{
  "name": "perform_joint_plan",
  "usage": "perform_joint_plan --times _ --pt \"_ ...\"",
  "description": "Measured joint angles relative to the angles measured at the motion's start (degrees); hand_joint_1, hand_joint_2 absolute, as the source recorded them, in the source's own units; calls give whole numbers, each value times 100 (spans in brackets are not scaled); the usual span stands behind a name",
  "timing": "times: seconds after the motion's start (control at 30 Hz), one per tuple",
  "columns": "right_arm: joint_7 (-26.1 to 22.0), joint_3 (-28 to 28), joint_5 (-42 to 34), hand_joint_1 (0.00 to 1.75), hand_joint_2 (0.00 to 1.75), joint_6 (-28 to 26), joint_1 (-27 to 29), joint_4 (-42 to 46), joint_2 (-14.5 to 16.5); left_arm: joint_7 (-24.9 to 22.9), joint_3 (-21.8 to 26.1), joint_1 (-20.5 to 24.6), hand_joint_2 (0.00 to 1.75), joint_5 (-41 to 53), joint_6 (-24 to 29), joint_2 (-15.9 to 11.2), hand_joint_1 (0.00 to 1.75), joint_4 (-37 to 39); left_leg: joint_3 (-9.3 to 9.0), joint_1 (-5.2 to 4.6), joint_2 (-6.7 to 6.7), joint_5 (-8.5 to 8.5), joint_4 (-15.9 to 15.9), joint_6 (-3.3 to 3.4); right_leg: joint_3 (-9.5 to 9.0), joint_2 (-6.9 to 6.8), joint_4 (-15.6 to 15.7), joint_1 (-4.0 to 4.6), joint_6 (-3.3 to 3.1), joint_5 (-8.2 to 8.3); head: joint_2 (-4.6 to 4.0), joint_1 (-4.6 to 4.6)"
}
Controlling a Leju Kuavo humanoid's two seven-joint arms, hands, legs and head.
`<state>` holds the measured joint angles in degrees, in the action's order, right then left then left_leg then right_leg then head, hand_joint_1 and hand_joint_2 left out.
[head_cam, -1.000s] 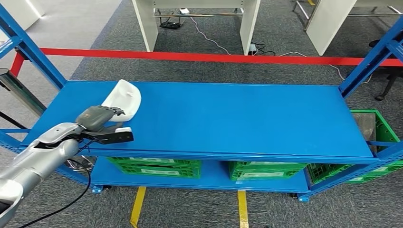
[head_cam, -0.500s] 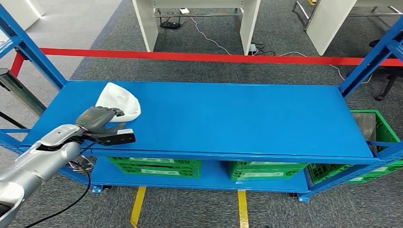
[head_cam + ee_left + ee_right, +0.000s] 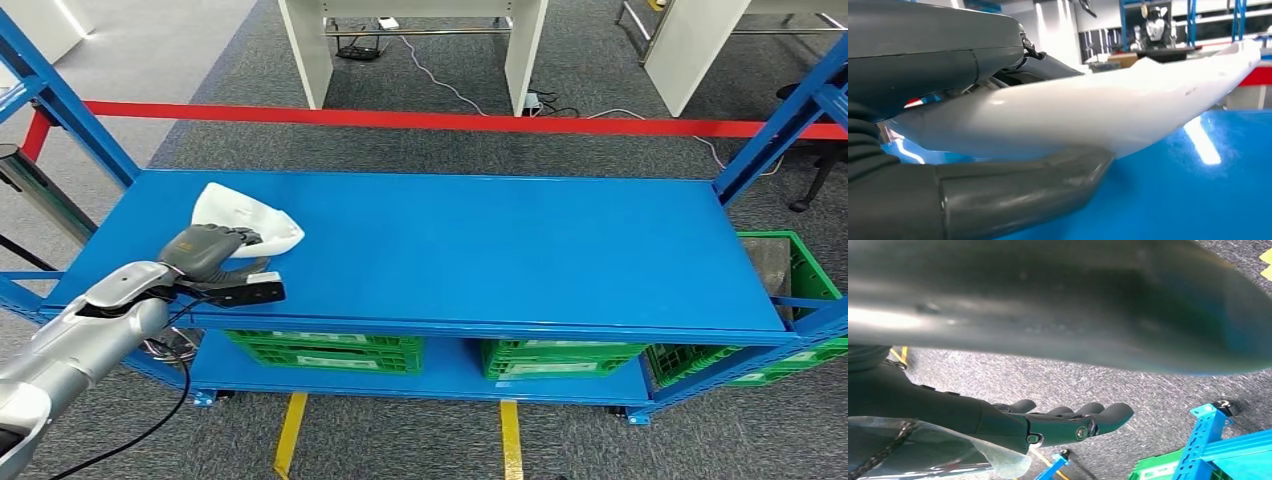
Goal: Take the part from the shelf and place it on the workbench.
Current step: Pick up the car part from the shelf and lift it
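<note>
the left hand (image 3: 205, 250) grips the white part (image 3: 245, 219) at the left end of the blue shelf (image 3: 500, 250). in the left wrist view the thick grey thumb (image 3: 1013, 187) lies under the part (image 3: 1088, 112) and the darker fingers (image 3: 1040, 62) come over its upper side, so the shell is clamped between them. the part's near end sits in the hand; its far end points away from the robot and toward the middle of the shelf, and its lower curve meets or nearly meets the shelf surface, though which cannot be told. the hand itself is just inside the shelf's front edge, near the left front corner and the slanted blue upright (image 3: 60, 90).

to the right of the part the shelf top runs bare to the far upright (image 3: 780, 130). a red bar (image 3: 450, 120) crosses behind the shelf. green crates (image 3: 330, 352) sit on the lower level.

the right hand (image 3: 1068, 422) hangs over grey carpet (image 3: 1148, 385), its fingers loosely extended and apart, holding nothing.
</note>
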<state>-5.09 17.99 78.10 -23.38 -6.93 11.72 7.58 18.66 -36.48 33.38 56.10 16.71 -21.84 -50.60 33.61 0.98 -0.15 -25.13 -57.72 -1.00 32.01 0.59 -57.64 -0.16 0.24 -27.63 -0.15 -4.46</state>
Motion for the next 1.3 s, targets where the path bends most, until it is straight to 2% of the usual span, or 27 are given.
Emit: perform_joint_plan --times 0.23,0.43,0.67,1.3 --pt "-4 -7 -46 0 0 -13 0 0 0 -90 1 1 175 120 -11 -5 175 2 1 0 0 0 0 0 1 0 0 0 0 0 0 0" --pt "-3 -8 -79 0 0 -28 0 0 0 -95 44 -17 175 76 200 18 175 2 2 0 0 0 0 0 2 0 0 0 0 0 0 2" --pt "11 -9 -122 0 0 -63 1 0 0 -311 122 -86 175 78 308 149 175 2 2 0 0 0 0 0 2 -1 0 0 0 0 0 1" --pt "11 -9 -141 0 0 -64 1 0 0 -250 404 -114 175 25 502 334 175 -159 2 0 0 0 0 0 3 -1 0 0 0 0 0 2"
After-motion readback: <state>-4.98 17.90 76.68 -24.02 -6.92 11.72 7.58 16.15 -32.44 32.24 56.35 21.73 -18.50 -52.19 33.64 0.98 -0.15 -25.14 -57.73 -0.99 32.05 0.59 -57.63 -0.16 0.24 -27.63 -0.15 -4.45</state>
